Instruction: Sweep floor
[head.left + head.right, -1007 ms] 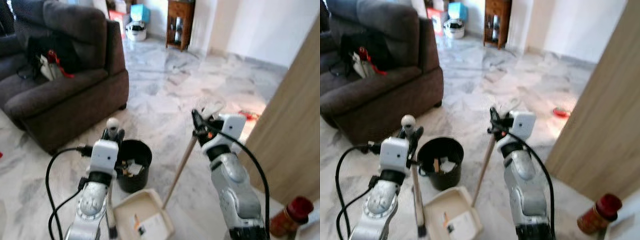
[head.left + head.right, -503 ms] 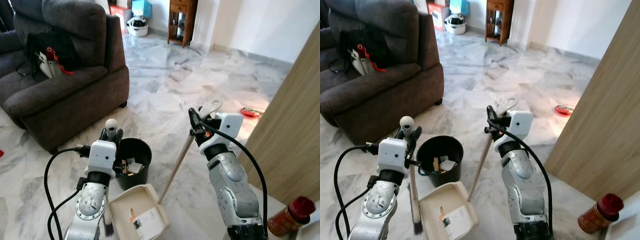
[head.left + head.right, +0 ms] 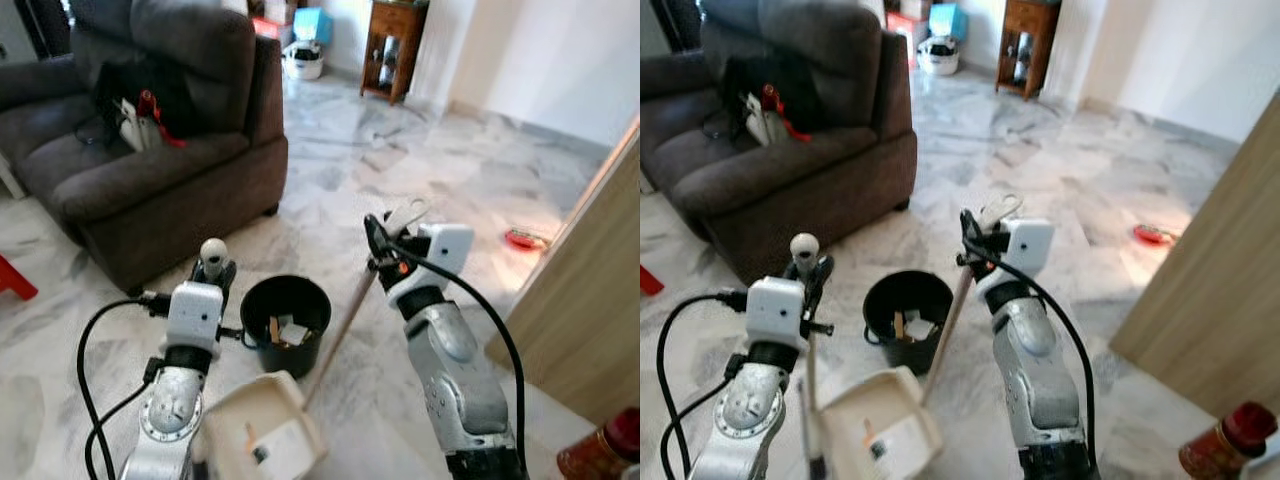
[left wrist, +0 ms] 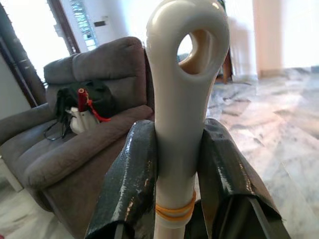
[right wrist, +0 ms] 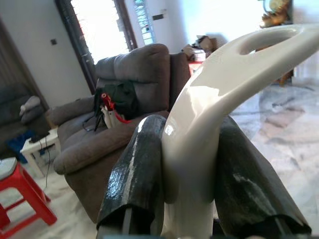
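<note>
Left claw [image 4: 175, 164] clenched on the broom handle [image 4: 182, 99] just under its looped top, black fingers [image 4: 130, 184] pressed against both sides of the white shaft. Broom held close to upright, shaft [image 3: 808, 395] dropping straight down past the left wrist to the dark bristles [image 3: 816, 466] at the floor. Right claw [image 5: 192, 164] likewise clenched, gripping the curved white grip of the dustpan handle [image 5: 219, 84]. Long pole [image 3: 338, 335] slanting down and toward the robot's left from that claw, ending at the cream dustpan [image 3: 262, 432], tilted, with scraps of paper lying in it. Black bin [image 3: 285, 322] standing on the marble floor [image 3: 340, 180] just beyond the pan, between the two arms, already holding some litter.

Key relation, as a judgement: pan mouth close below and just short of the bin rim, pole axis running diagonally from right claw to pan, so any tipping into the bin turns on the right arm lifting and rotating along that axis. Broom bristles just beside the pan on the left, ready to hold debris in. Sofa [image 3: 150, 150] well apart to the left.
</note>
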Available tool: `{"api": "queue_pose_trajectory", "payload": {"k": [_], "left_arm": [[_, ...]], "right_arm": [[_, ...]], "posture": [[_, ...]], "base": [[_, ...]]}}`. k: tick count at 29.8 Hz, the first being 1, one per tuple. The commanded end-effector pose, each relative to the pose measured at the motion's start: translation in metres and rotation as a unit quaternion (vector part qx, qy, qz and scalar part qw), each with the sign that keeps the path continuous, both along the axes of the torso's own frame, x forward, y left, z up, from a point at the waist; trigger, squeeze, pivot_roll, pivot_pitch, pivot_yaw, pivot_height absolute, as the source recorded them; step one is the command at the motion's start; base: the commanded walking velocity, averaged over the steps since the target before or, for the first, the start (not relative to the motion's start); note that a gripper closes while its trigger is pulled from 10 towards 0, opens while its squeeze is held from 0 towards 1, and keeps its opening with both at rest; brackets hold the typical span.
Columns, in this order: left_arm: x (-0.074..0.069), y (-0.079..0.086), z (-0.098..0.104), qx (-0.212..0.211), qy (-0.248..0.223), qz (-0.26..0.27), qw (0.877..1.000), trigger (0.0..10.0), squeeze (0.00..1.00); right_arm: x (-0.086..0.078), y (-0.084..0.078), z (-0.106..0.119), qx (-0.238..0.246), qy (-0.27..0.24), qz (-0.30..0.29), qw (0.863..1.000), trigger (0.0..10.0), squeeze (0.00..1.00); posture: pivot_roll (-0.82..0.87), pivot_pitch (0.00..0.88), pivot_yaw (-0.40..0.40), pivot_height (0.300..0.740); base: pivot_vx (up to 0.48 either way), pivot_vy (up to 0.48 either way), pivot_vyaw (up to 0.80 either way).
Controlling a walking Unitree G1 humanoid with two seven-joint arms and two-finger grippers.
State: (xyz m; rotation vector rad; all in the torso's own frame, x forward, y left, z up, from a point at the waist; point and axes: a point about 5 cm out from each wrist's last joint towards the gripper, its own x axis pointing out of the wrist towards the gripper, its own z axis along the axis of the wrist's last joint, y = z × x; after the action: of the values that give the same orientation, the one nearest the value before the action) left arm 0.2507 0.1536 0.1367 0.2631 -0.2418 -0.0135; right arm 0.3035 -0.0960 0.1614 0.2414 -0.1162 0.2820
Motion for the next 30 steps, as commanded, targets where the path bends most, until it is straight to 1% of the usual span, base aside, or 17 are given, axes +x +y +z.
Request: {"api": "queue_pose_trajectory", "payload": {"k": [1, 19, 23, 30], "left_arm": [[0.0008, -0.0075, 0.0101, -0.005, -0.025, -0.013, 1.000, 10.0, 0.00], [0.0016, -0.0080, 0.0105, -0.001, -0.024, -0.014, 1.000, 10.0, 0.00], [0.0015, -0.0087, 0.0105, 0.004, -0.024, -0.015, 1.000, 10.0, 0.00], [0.0012, -0.0090, 0.0103, 0.007, -0.023, -0.016, 1.000, 10.0, 0.00]], "right_arm": [[0.0001, -0.0034, 0.0085, 0.011, -0.019, -0.005, 1.000, 10.0, 0.00], [0.0004, -0.0033, 0.0084, 0.012, -0.018, -0.010, 1.000, 10.0, 0.00], [0.0006, -0.0039, 0.0090, 0.013, -0.019, -0.012, 1.000, 10.0, 0.00], [0.0010, -0.0035, 0.0097, 0.016, -0.021, -0.010, 1.000, 10.0, 0.00]], "posture": [[0.05, 0.000, 0.001, 0.740], [0.05, 0.000, 0.002, 0.740], [0.05, 0.000, 0.002, 0.740], [0.05, 0.000, 0.001, 0.740]], "base": [[0.000, 0.000, 0.00], [0.000, 0.000, 0.00], [0.296, 0.000, 0.00], [0.411, 0.000, 0.00]]}}
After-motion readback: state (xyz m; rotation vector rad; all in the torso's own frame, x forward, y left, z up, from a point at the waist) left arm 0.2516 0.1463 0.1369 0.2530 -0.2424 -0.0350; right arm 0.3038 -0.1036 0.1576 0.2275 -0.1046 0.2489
